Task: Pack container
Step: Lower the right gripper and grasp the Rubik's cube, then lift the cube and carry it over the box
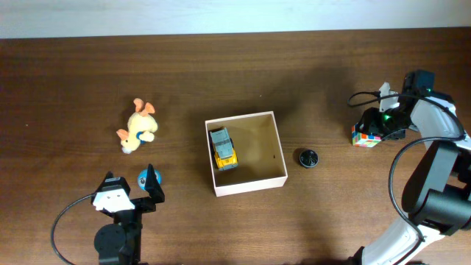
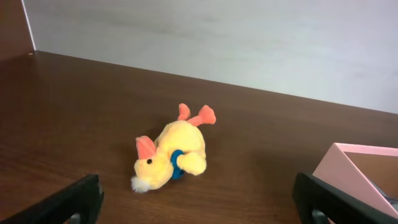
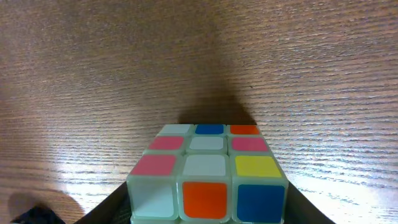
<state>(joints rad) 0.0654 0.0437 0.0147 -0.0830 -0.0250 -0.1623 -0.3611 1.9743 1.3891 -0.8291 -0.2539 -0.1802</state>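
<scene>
The container (image 1: 246,184), a square white-walled box with a tan inside, sits mid-table and holds a yellow and grey toy truck (image 1: 224,149). Its corner shows in the left wrist view (image 2: 356,167). My left gripper (image 1: 131,185) is open and empty near the front left, (image 2: 199,210). A small blue ball (image 1: 144,177) lies by its right finger. A yellow plush duck (image 1: 137,126) lies ahead of it, (image 2: 171,155). My right gripper (image 1: 381,124) is at the far right, shut on a colourful puzzle cube (image 1: 365,135), with fingers (image 3: 208,211) against both sides of the cube (image 3: 208,174).
A small black round object (image 1: 308,157) lies on the table between the container and the cube. The brown wooden table ends at a pale wall along the back (image 2: 249,43).
</scene>
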